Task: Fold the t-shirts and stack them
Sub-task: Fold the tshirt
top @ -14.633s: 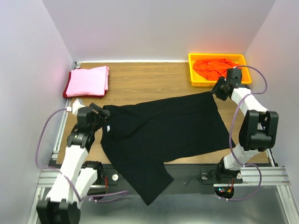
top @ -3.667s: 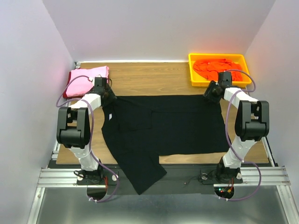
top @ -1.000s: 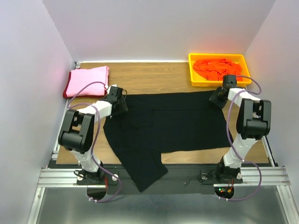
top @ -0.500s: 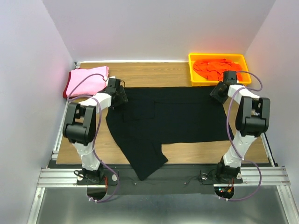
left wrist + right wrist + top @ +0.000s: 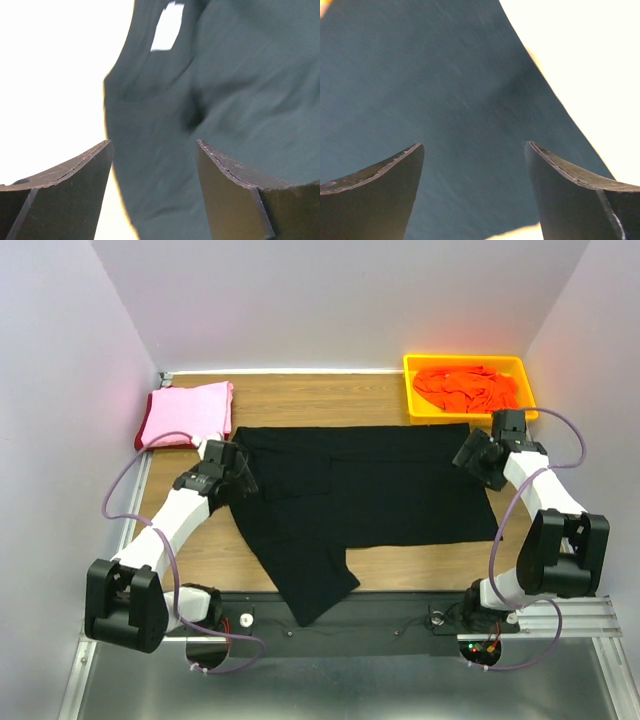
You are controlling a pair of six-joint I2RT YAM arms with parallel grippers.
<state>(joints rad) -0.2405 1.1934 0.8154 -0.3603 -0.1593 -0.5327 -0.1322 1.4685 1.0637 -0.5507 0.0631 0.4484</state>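
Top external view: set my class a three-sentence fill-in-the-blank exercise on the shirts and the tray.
The cloth t-shirt spread across the wooden table is ____ in colour.
The bright orange shirts lie in a ____ plastic tray.
The folded pink t-shirt lies in the table's far ____ corner.
Missing words: black; yellow; left.

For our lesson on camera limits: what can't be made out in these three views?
- Top view: dark red t-shirt, nearly all under the pink t-shirt.
- Top view: count of orange t-shirts, crumpled in the yellow tray.
- Wrist views: table washed out white; black t-shirt blurred.
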